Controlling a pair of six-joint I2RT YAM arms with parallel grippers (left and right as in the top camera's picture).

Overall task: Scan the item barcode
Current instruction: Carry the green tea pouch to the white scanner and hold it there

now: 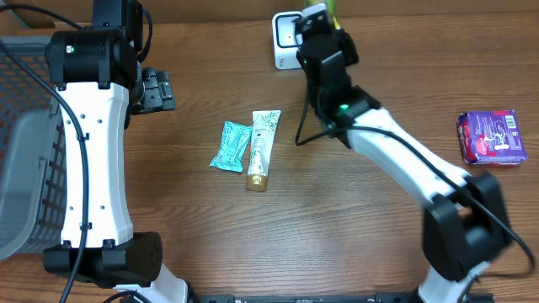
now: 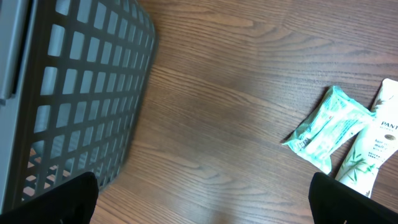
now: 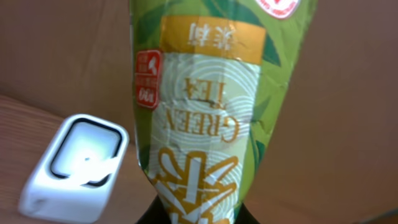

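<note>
Green tea packet (image 3: 205, 112), its label legible only from the right wrist, is clamped in the right fingers (image 1: 320, 38) beside the white scanner (image 3: 74, 165). Left fingers (image 2: 354, 202) stand wide apart over the desk (image 2: 217, 124).

Sachet (image 1: 229, 146) just left of tube (image 1: 261, 150); scanner (image 1: 286, 42) behind; basket (image 1: 21, 84) far left

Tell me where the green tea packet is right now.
The green tea packet is gripped by the right end effector at the far edge of the table, just beside the white scanner; overhead, only its tip shows at top centre.
</note>
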